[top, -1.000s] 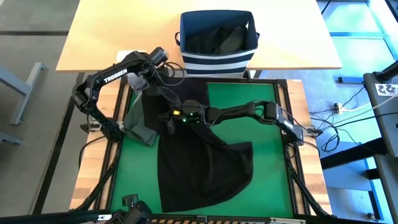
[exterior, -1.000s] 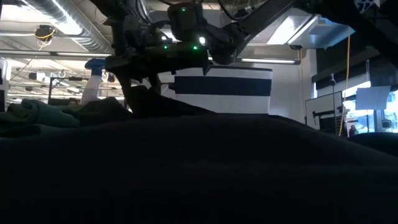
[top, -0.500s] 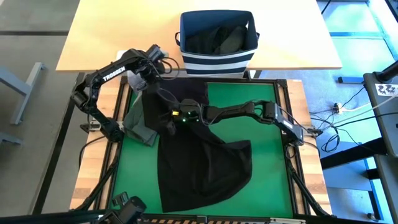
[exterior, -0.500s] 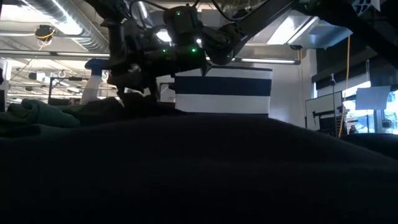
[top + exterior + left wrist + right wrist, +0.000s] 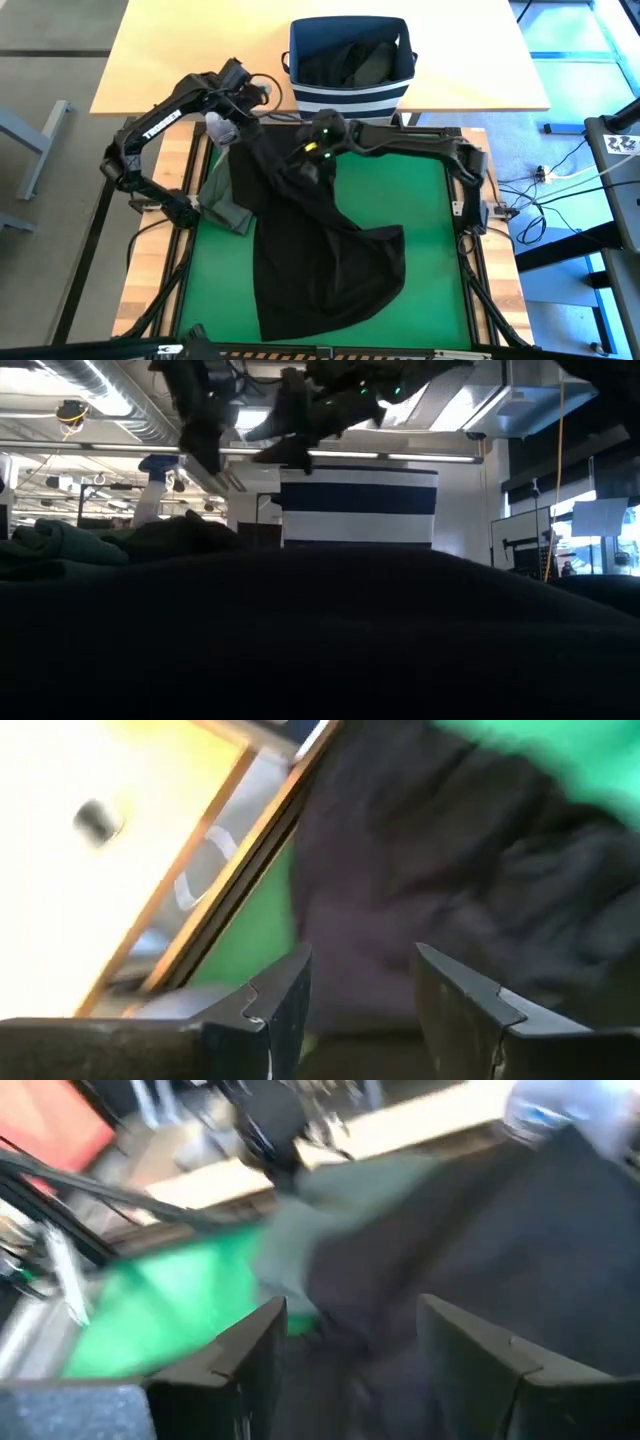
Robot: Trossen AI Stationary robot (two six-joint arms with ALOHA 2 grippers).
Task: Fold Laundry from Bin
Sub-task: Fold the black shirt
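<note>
Green matting (image 5: 420, 230) covers the framed work surface, with a pale wooden table (image 5: 180, 60) at its far edge. On that table stands the navy, white-striped bin (image 5: 350, 90), dark cloth inside it. A black garment (image 5: 320, 260) lies spread across the mat, its far end bunched near the bin; a grey-green garment (image 5: 222, 195) lies partly under its left edge. Left gripper (image 5: 243, 108) hangs above the garment's far left corner, fingers (image 5: 280, 1010) spread with nothing between them. Right gripper (image 5: 305, 165) hangs over the bunched far end of the black garment, fingers (image 5: 250, 1355) likewise spread and empty. A spray bottle (image 5: 152, 485) shows in the low view, left of the bin.
</note>
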